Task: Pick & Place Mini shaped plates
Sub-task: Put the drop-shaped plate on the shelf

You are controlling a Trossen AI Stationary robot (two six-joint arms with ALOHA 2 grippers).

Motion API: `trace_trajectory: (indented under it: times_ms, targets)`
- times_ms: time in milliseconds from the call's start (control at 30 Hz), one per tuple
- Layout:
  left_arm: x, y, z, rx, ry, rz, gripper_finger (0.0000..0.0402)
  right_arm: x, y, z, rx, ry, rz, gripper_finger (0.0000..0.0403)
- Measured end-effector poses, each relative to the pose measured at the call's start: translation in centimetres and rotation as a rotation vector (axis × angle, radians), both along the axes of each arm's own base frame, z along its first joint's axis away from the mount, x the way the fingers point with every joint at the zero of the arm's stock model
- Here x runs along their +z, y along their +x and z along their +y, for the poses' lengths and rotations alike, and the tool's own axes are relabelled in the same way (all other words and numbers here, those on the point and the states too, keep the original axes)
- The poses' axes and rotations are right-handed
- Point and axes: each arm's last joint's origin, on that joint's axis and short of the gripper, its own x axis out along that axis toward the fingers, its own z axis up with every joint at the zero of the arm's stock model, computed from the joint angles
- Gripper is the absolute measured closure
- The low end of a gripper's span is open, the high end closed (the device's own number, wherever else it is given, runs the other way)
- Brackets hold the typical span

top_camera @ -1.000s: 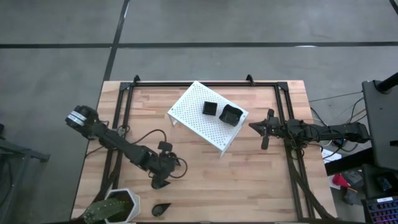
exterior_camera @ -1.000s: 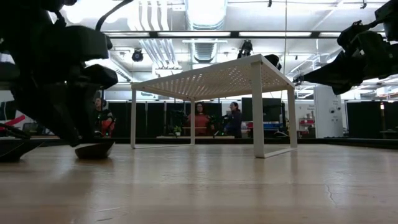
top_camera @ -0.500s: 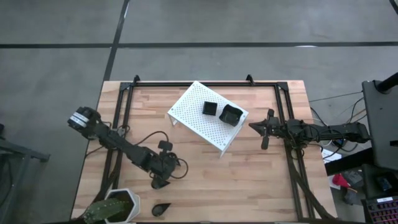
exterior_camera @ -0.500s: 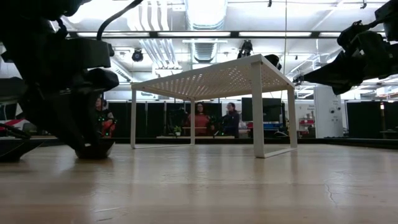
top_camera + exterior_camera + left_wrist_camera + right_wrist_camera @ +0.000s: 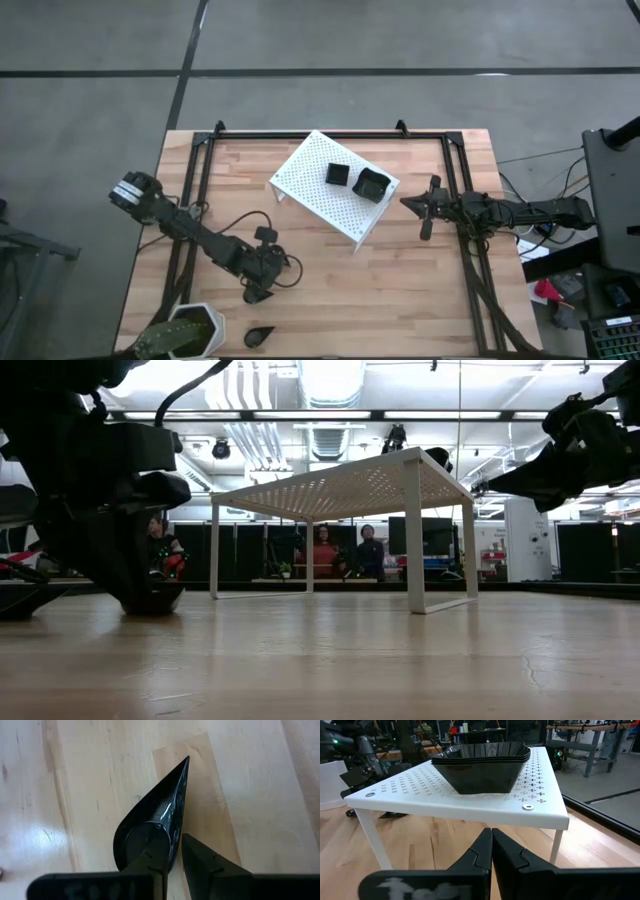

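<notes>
- Mini shaped plates, sorted in part: on the table's left, near its front edge, one teardrop plate point(image 5: 259, 336) lies loose just beside the white plant pot point(image 5: 186, 334); a second teardrop plate point(image 5: 155, 827) sits under the left gripper point(image 5: 256, 294) a little farther in.
- That left gripper is down at table level with its fingers point(image 5: 150, 865) narrowed on either side of the plate's rim; contact looks close, but a firm grip cannot be confirmed, so this pick appears under way, not finished.
- At centre, the white perforated rack point(image 5: 310, 180) carries a small square plate point(image 5: 339, 174) and, beside it, a stack of wavy-rimmed square plates point(image 5: 371, 184), apparently the placed share of the job.
- At right, the right gripper point(image 5: 424, 207) waits just beside the rack, pincer closed on nothing.
- By this count two teardrops are left to move; no other plates are visible.
- Only the left wrist view shows fingers straddling the rim; from above the gripper hides that plate partly.
- Only the right wrist view shows the wavy-rimmed dishes point(image 5: 480, 767) nested several deep; overhead they read as one.
- The low view alone takes in people point(image 5: 322, 552) in the room beyond the rack point(image 5: 340, 485).
</notes>
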Motion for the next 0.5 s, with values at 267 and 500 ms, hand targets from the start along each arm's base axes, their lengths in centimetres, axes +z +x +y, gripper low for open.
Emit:
trace_trajectory:
  times_ms: [267,500]
  targets:
    - [-0.03,0.0,0.01,-0.014,0.007,0.001,0.0358,0.0,0.0,0.0,0.0,0.0,0.0,0.0394]
    - [-0.18,0.11,-0.05,-0.016,-0.009,-0.027,0.0358,0.0,0.0,0.0,0.0,0.0,0.0,0.0394]
